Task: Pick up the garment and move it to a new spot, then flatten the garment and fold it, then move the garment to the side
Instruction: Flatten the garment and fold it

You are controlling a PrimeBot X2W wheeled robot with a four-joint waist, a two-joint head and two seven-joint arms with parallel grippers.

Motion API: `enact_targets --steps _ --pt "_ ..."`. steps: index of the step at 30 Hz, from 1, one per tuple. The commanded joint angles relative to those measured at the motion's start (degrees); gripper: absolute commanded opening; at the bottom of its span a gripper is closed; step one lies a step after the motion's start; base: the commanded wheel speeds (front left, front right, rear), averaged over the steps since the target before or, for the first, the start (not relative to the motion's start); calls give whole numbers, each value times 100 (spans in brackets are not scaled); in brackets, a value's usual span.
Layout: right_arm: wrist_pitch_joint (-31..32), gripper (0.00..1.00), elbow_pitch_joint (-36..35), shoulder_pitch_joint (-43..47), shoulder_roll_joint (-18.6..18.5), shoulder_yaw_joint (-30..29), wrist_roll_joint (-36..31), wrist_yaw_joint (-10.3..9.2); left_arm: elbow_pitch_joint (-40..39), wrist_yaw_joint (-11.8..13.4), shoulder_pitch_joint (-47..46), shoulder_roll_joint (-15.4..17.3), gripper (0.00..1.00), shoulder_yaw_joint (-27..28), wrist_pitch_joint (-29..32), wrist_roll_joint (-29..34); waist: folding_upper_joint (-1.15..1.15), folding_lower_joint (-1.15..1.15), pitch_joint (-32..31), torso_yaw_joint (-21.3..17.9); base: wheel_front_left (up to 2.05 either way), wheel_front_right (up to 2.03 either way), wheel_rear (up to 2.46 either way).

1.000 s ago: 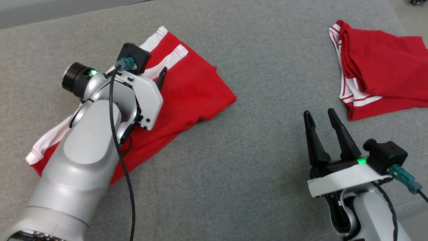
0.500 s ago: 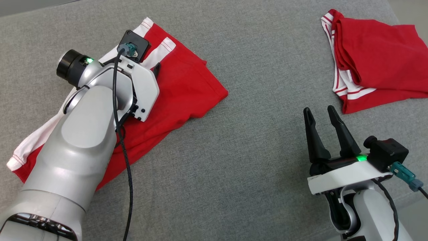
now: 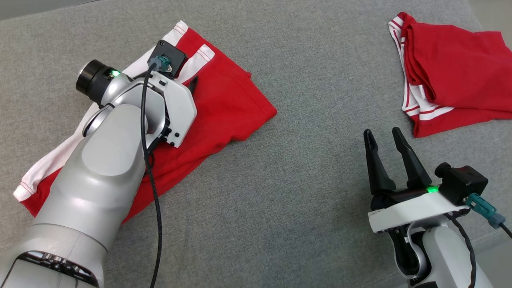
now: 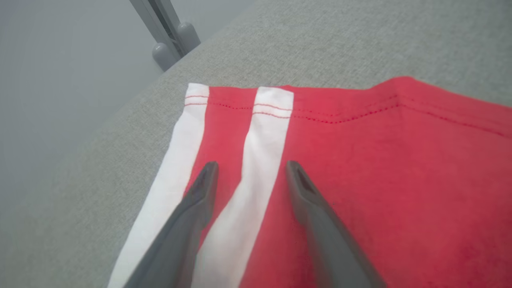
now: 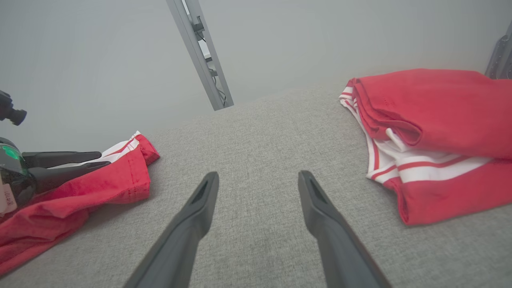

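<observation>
Garment [image 3: 232,108] lies flat at the left of the grey cushion [image 3: 312,180] (red, white stripes). Left gripper [image 4: 252,164] is over its striped hem, fingers spread astride one stripe. Right gripper [image 3: 381,131] is spread above the cushion. Second garment [image 3: 456,76] lies folded at the far right.

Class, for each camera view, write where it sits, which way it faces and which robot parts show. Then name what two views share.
Head view: on the head, facing forward and down at the grey surface; left arm, right tool show.
Left wrist view: wrist-mounted, along the left tool, onto the spread garment.
Right wrist view: wrist-mounted, across the surface toward the folded garment; own fingers show.
Shared: head and right wrist views show both garments.
</observation>
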Motion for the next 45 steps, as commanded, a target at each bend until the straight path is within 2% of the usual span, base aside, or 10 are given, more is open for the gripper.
enact_targets --steps 1,5,7,14,25,34,37,39,40,45 --pt "-24 100 18 -32 -30 0 2 0 58 -22 -120 8 44 -22 -14 -48 0 0 -5 -1 0 0 0" --pt "-24 100 45 -62 -30 15 1 0 139 -40 -143 -5 7 -75 17 -124 0 0 -12 -11 0 0 0" --pt "-24 100 57 -69 -30 19 7 0 168 -42 -160 -6 0 -98 11 -157 0 0 -17 -15 0 0 0" --pt "-25 100 90 -72 -30 21 9 0 264 -31 -213 3 0 -133 -55 -261 0 0 -42 -10 0 0 0" --pt "-24 100 107 -76 -30 59 25 0 323 324 -420 7 0 106 -449 -449 0 0 -71 -49 0 0 0" --pt "-24 100 76 -79 -30 100 81 0 636 587 -658 200 0 211 -502 -520 0 0 -17 -158 0 0 0" --pt "-24 100 69 -75 -30 95 82 0 739 517 -677 210 0 167 -512 -524 0 0 -1 -167 0 0 0" --pt "-24 100 69 -71 -30 79 80 0 782 484 -671 179 85 169 -577 -556 0 0 4 -153 0 0 0" --pt "-24 100 72 -71 -30 76 80 0 802 440 -655 165 100 112 -608 -522 0 0 5 -140 0 0 0" --pt "-24 100 112 -102 -30 87 28 0 864 539 -576 36 100 143 -954 -612 0 0 -15 -3 0 0 0"
